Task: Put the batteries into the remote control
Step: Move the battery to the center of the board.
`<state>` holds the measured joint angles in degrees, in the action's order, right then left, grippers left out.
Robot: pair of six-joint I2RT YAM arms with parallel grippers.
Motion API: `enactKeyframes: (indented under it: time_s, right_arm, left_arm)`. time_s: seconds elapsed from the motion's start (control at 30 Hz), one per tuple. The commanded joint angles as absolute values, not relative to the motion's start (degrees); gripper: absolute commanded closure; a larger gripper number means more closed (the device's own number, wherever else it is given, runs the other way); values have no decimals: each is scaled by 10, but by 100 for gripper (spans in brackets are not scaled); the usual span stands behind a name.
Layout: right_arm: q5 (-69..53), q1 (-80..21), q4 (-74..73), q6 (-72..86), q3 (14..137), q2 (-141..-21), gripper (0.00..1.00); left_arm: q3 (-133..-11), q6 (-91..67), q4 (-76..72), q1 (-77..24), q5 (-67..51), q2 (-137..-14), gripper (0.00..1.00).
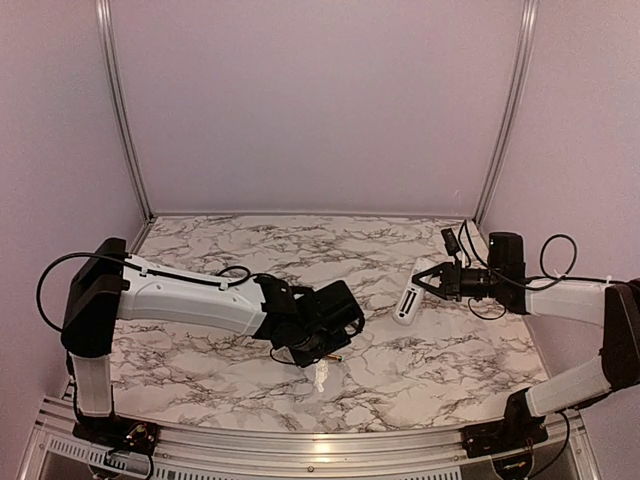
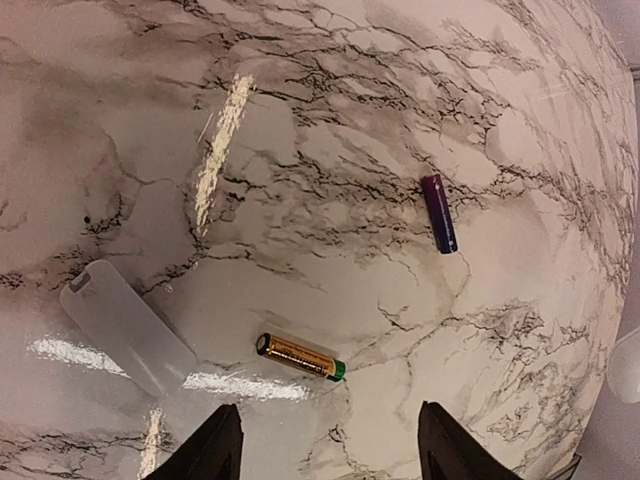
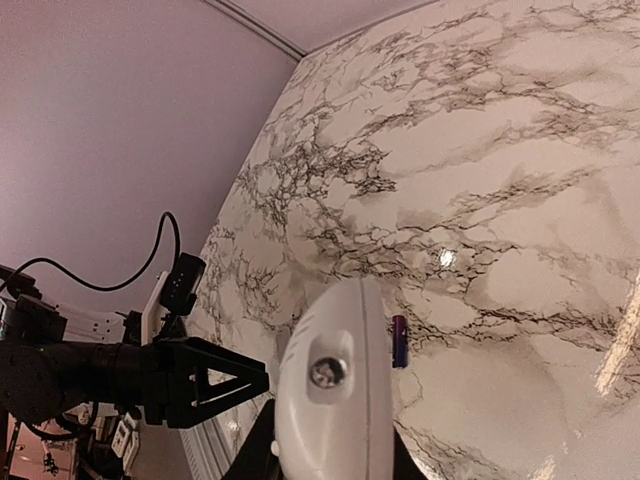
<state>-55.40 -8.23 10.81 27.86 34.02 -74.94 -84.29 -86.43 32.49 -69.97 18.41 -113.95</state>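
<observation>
The left gripper [image 2: 328, 428] hangs low over the marble-patterned table [image 2: 300, 110], its two dark fingers [image 2: 215, 452] spread apart with nothing between them. Its own wrist camera shows a gold battery [image 2: 300, 357] with a green end lying flat on the table just ahead of the fingertips, roughly across the gap. A clear cover [image 2: 125, 325] rests on the table to the left of that battery, near it but not touching. A purple battery [image 2: 438, 213] lies further out to the right, well apart from both.

From overhead these details shrink. The gold battery is only a glint beside the left wrist, the cover a pale sliver just in front of it, and the purple battery cannot be made out.

Across the table, the right gripper [image 1: 428, 281] is clamped on the remote control [image 1: 407, 303], gripping one end of the white body. The overhead view shows the remote angled down and away from the fingertips, though not whether its far end touches the table. The right wrist camera sees it end-on and close, a rounded white face with a single screw. Past it that camera shows the purple battery on the marble and the left arm [image 3: 120, 375] reaching in low from the left.
</observation>
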Motion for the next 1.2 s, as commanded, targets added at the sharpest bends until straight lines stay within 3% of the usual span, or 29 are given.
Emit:
enactKeyframes:
  time_s: [0.0, 0.5, 1.17]
  right_arm:
    - [-553, -76, 101, 266, 348, -737, 100]
    - [-553, -75, 101, 264, 351, -742, 100]
    - [-557, -71, 115, 275, 349, -744, 100]
  left_arm:
    - [-879, -878, 354, -702, 163, -1180, 40]
    - [-931, -873, 400, -697, 160, -1245, 54]
    - [-975, -840, 454, -673, 154, -1295, 63]
